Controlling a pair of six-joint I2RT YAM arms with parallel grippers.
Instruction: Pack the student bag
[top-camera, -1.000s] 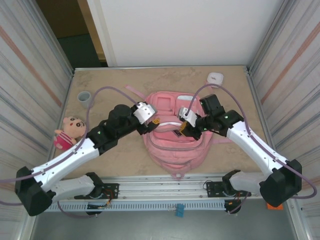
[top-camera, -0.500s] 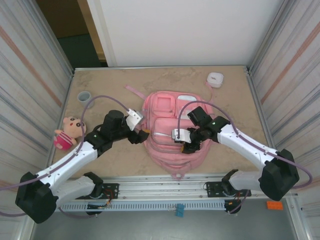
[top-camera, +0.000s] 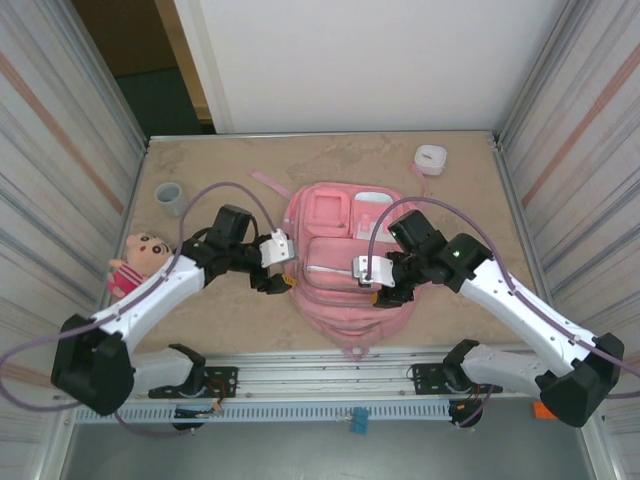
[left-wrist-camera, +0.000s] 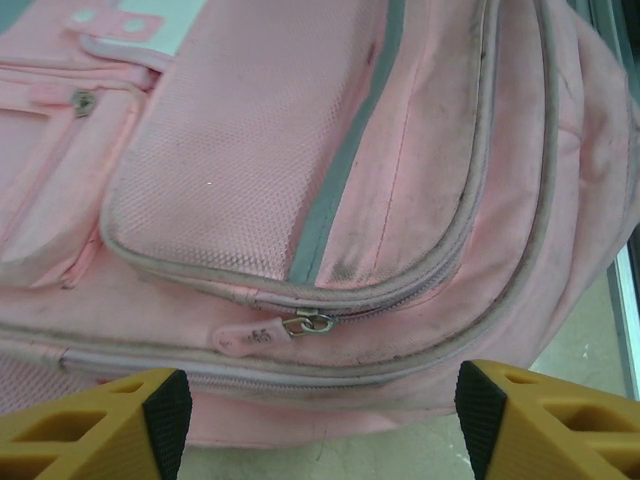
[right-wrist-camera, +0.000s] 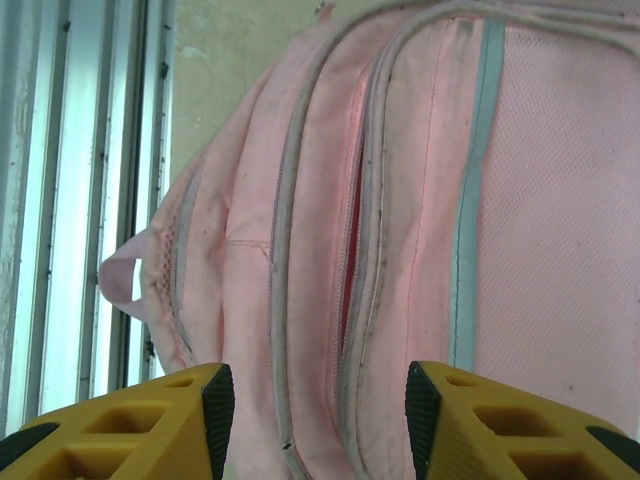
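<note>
the pink backpack (top-camera: 345, 305) lies flat on the table (top-camera: 200, 160), between the two sets of jaws. the left jaws stand wide apart and hold nothing, low at the bag's left edge. in the left wrist view their yellow fingers (left-wrist-camera: 95, 420) frame a closed zip, its metal pull (left-wrist-camera: 314, 323) just ahead and about midway between them. the right jaws are also apart and empty, over the bag's right side. ahead of them a zip line gapes a little, showing a dark red slit (right-wrist-camera: 352, 240), and the carry loop (right-wrist-camera: 125, 280) sits off to their left, near the metal rail (right-wrist-camera: 60, 200). a plush doll (top-camera: 135, 262) and a grey cup (top-camera: 168, 195) lie well outside the left jaws, and a small white roll (top-camera: 431, 157) lies well beyond the right jaws.
</note>
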